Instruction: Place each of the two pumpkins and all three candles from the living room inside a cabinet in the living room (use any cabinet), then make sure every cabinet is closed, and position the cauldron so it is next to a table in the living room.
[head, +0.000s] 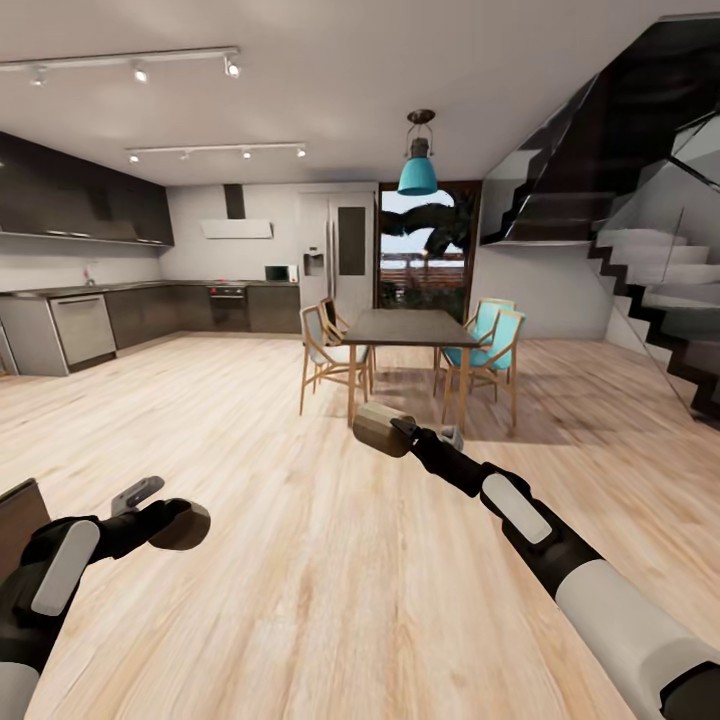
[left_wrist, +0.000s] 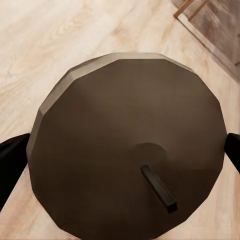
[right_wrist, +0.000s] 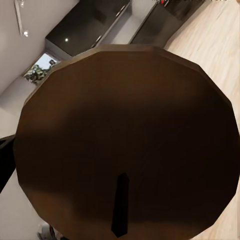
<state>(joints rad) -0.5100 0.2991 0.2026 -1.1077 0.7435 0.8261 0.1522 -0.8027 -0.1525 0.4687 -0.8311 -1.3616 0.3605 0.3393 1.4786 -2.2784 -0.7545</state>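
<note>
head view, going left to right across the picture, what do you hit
left end effector with a candle → pale chair → right end effector with a candle → teal chairs → stairs

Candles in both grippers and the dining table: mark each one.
Left candle (left_wrist: 125, 150), left wrist view, on its flat top beside the wick.
Right candle (right_wrist: 125, 130), right wrist view, on its flat top above the wick.
Dining table (head: 408, 327), head view, on its dark tabletop.
</note>
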